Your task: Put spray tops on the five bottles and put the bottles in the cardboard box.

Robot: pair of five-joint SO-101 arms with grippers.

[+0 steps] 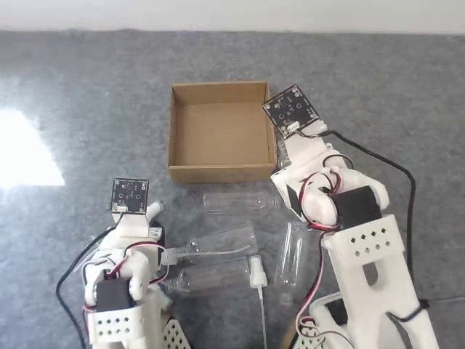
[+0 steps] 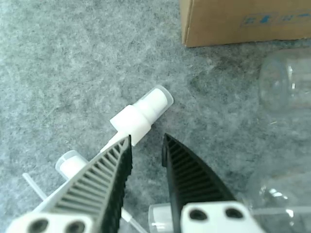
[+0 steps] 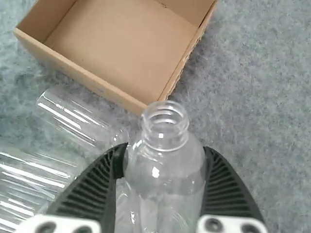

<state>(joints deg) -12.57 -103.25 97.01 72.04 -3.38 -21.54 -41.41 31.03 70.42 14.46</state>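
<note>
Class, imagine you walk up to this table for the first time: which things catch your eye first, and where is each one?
The right gripper clamps a clear bottle whose neck is bare, just beside a corner of the open cardboard box. Several other bottles lie on their sides between the two arms. A white spray top lies just ahead of the left gripper.

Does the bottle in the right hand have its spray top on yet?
Off. The bottle held in the right hand shows a bare, open threaded neck with nothing fitted on it.
</note>
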